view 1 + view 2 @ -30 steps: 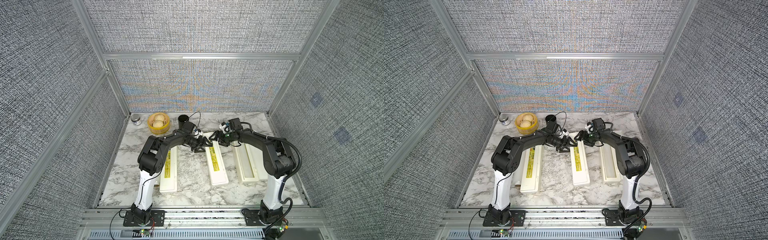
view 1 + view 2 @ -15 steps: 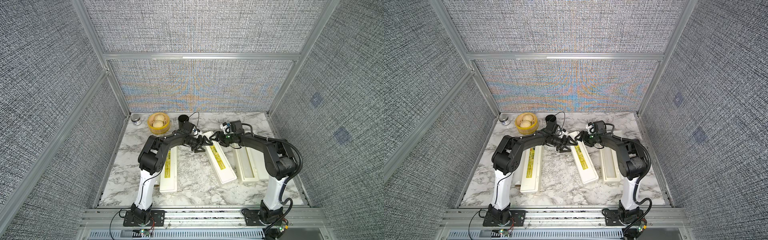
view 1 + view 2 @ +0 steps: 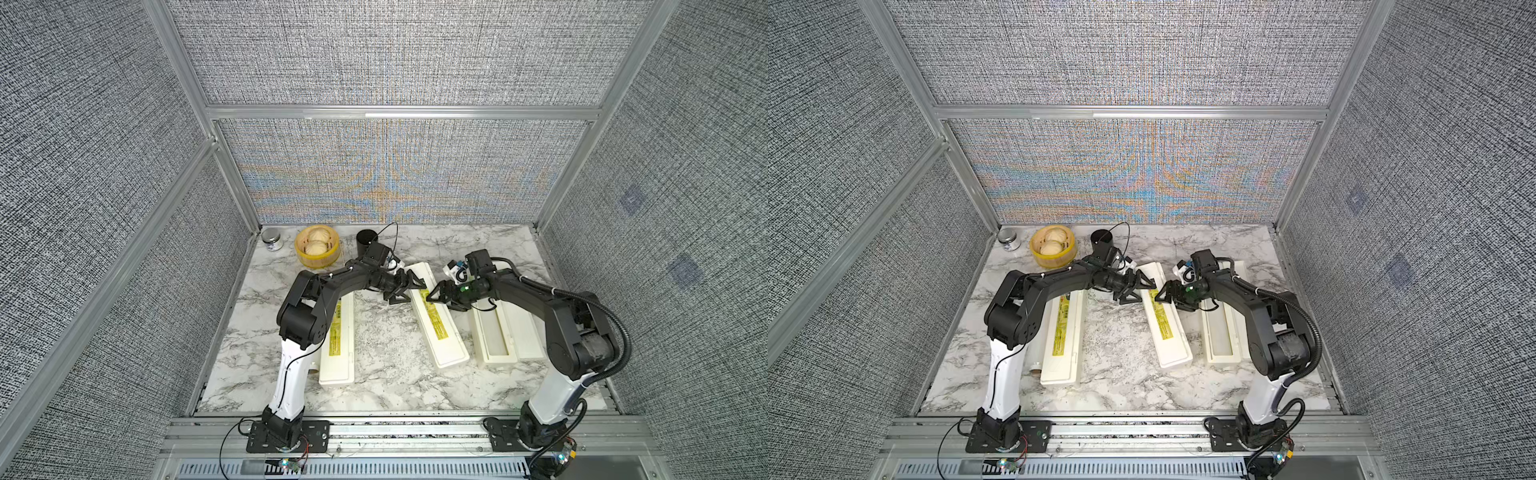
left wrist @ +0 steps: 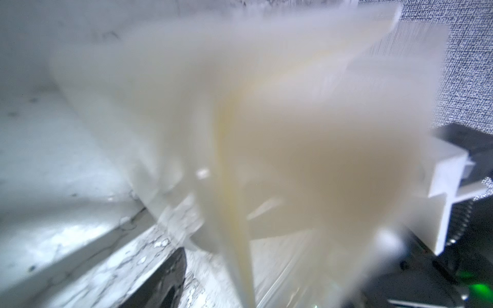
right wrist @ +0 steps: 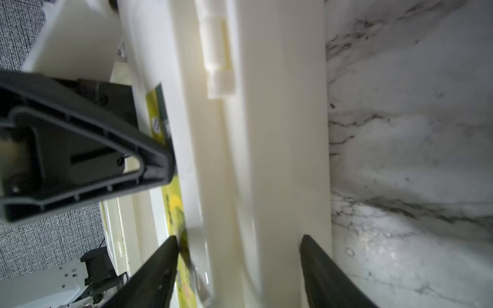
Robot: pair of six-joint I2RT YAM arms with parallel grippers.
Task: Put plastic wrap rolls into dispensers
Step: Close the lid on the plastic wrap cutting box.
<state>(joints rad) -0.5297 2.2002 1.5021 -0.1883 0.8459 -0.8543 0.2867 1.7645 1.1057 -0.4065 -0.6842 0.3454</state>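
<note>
Dispenser (image 5: 288, 133) between right pincer (image 5: 238, 237) fingers (image 5: 157, 272)

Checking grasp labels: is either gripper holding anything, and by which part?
Cannot be told. The right gripper has its jaws apart over the middle dispenser near its far end, but no closed grip shows. The left gripper is open beside it.

Smeared by blur in the left wrist view: long cream-white plastic dispenser box (image 4: 293, 133). Mostly hidden under the left arm (image 3: 1003, 374), at eight o'clock: slim translucent-white film roll (image 3: 1034, 365), brown core end showing.
</note>
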